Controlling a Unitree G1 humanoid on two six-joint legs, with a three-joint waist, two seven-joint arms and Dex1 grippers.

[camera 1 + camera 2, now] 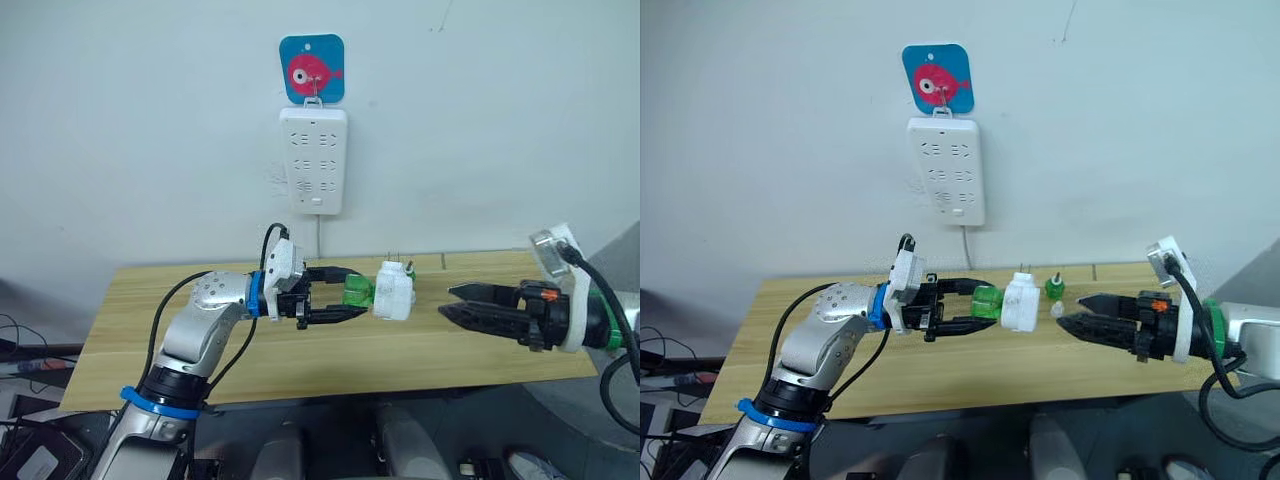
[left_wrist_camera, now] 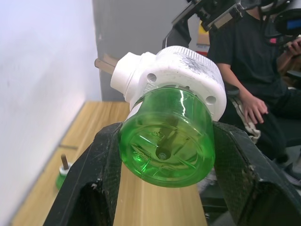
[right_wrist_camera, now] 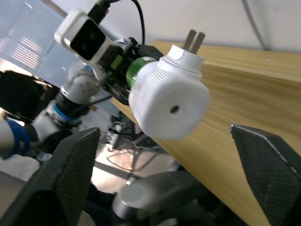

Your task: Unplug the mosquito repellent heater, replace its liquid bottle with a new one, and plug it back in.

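My left gripper holds the green bottle of the mosquito repellent heater, above the wooden table. My right gripper is open, empty, just beside the heater.

— We see a long wooden table set flush against a plain pale wall. What hangs above the table?

— We find a white power strip on the wall above the table's middle, hung from a blue square hook plate with a pink fish on it. A thin white cord drops from the strip down to the table's back edge.

— And around the table?

— We note dark cables on the floor off the table's left end, and a seated person in black clothing beyond its right end.
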